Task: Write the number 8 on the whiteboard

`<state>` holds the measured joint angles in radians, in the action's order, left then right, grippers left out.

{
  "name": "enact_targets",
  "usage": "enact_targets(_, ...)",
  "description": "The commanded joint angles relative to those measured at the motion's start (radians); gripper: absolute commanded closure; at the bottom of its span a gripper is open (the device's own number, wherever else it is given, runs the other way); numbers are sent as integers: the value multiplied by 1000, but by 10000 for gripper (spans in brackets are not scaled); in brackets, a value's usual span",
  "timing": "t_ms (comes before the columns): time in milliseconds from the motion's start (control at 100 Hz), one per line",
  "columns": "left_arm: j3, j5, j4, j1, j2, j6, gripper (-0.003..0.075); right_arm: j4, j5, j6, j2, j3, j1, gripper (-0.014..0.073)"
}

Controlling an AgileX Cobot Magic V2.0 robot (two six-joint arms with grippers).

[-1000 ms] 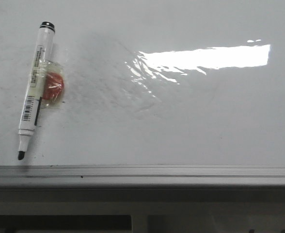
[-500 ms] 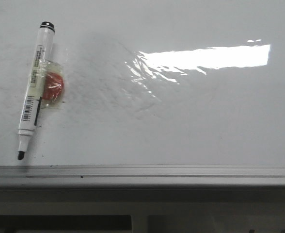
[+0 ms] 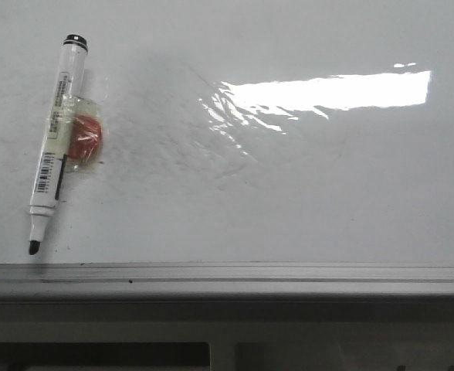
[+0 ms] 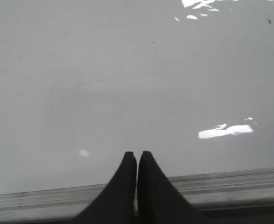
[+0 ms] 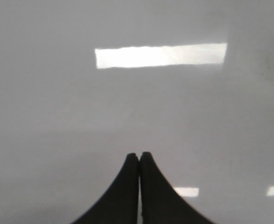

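Observation:
The whiteboard (image 3: 304, 193) fills the front view, glossy white with faint grey smudges and a glare patch; no drawn number 8 shows on it. A white marker (image 3: 55, 143) with a black uncapped tip lies at the board's left, tip toward the near frame edge, with a red lump taped to its barrel (image 3: 86, 137). Neither gripper shows in the front view. In the left wrist view my left gripper (image 4: 137, 154) is shut and empty above the board's grey frame edge (image 4: 230, 184). In the right wrist view my right gripper (image 5: 139, 155) is shut and empty over bare board (image 5: 137, 102).
The grey metal frame (image 3: 227, 278) runs along the board's near edge in the front view, with a darker ledge below it.

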<state>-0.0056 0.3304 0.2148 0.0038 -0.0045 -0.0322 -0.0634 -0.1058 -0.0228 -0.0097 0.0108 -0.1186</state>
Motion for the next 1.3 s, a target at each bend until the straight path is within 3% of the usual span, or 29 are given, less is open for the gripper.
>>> enact_targets(0, 38, -77, 8, 2, -29, -9, 741, 0, 106, 5, -23, 12, -6, 657)
enact_targets(220, 38, -151, -13, 2, -29, -9, 741, 0, 225, 5, -23, 12, -6, 657)
enact_targets(660, 14, -532, -45, 2, -29, -14, 741, 0, 293, 5, -21, 0, -6, 657)
enact_targets(880, -94, -496, -106, 2, -5, -17, 741, 4, 137, -8, -14, -107, -6, 657)
enact_targets(1070, -222, -289, -130, 2, 73, -19, 741, 97, -130, -30, 48, -231, -6, 657)
enact_targets(1290, -252, -282, -185, 2, 142, -19, 732, 139, -250, -30, 135, -323, -6, 657)
